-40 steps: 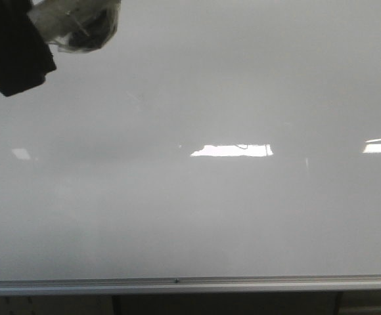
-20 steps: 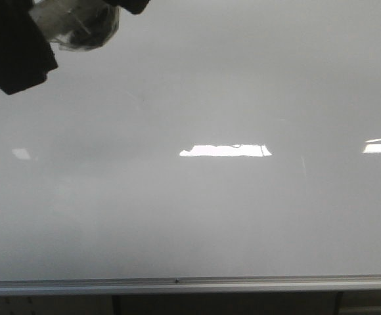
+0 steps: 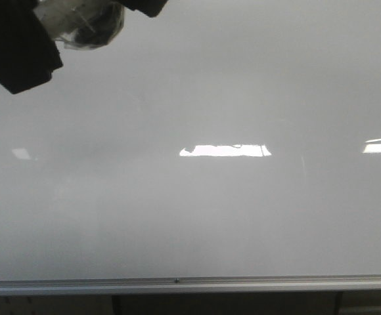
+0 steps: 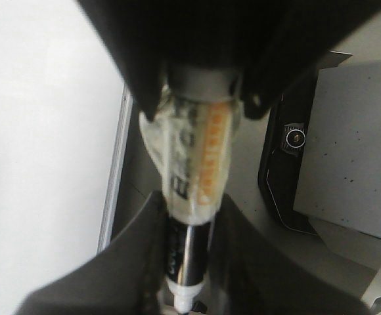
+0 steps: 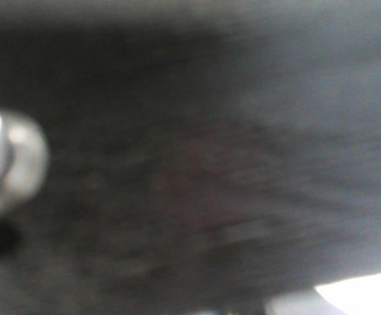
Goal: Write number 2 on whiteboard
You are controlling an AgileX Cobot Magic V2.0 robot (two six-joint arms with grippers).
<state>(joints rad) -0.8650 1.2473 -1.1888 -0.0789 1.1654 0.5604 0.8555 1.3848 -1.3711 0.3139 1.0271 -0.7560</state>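
The whiteboard (image 3: 230,216) fills the front view, glossy and pale grey, and I see no number 2 on it. My left arm enters at the top-left corner, carrying a tape-wrapped marker pen (image 3: 85,23). In the left wrist view my left gripper (image 4: 187,289) is shut on the marker pen (image 4: 189,252), whose white tip points past the fingertips, with the whiteboard (image 4: 39,164) beside it. The right wrist view is a dark blur and shows no fingers.
A silver metal rim (image 3: 177,284) runs along the board's bottom edge. Bright light reflections (image 3: 224,150) lie across the board's middle and right. In the left wrist view, a black unit with a round lens (image 4: 294,138) and a grey panel (image 4: 355,151) sit beyond the board.
My left arm with the marker has shifted slightly to the right along the top edge, and another dark part of it has come into view there.
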